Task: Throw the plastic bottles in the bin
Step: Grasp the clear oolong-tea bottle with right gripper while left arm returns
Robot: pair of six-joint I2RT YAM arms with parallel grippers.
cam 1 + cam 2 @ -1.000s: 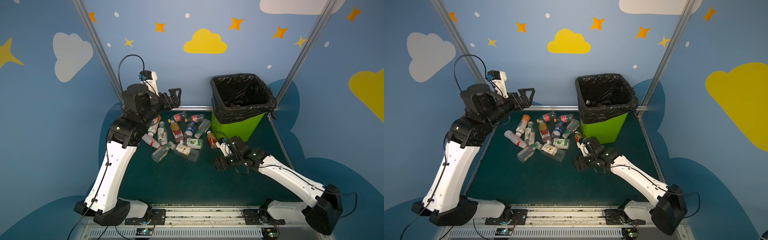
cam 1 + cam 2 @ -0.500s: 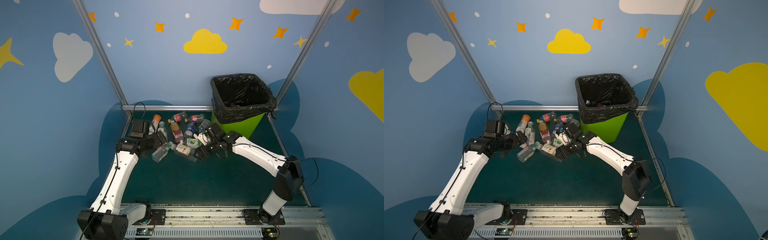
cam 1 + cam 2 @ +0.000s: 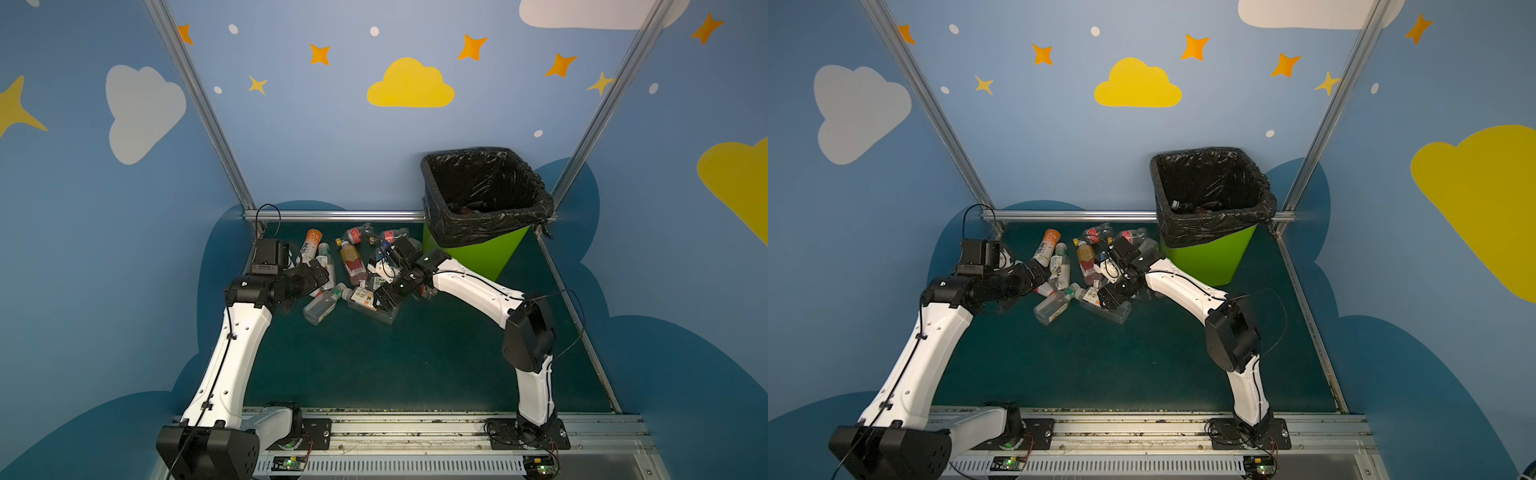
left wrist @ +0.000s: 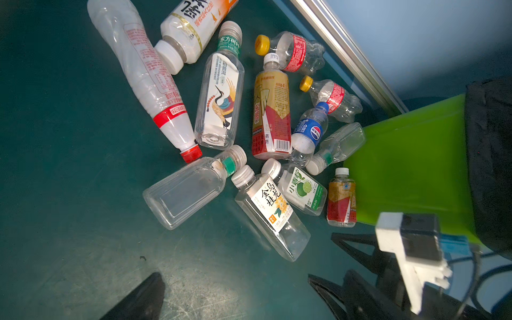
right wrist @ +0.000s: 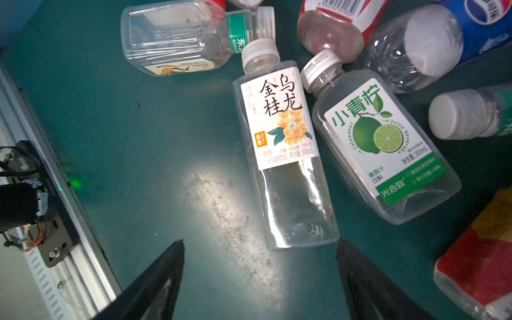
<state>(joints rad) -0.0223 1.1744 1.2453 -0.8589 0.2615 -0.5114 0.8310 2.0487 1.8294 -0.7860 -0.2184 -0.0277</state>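
Several plastic bottles (image 3: 353,266) lie in a pile on the green floor, left of the lime-green bin (image 3: 478,253) with its black bag. My right gripper (image 5: 260,249) is open and low over the pile. The base of a clear flower-label bottle (image 5: 282,155) lies just past its fingertips, with a lime-label bottle (image 5: 382,144) beside it. In both top views this gripper (image 3: 1111,297) covers that bottle's middle. My left gripper (image 4: 249,293) is open and empty above bare floor, short of a clear square bottle (image 4: 185,191). It sits at the pile's left edge (image 3: 320,276).
A metal rail (image 3: 332,215) runs along the back behind the pile, and slanted frame posts rise from both back corners. The bin (image 4: 410,166) stands against the right post, with dark items inside (image 3: 1187,205). The right arm's white camera bracket (image 4: 407,241) is close to my left gripper.
The left arm has dropped from high by the back rail to well above the floor at the pile's left. The right gripper has swung left from in front of the bin onto the pile. Both stayed open.
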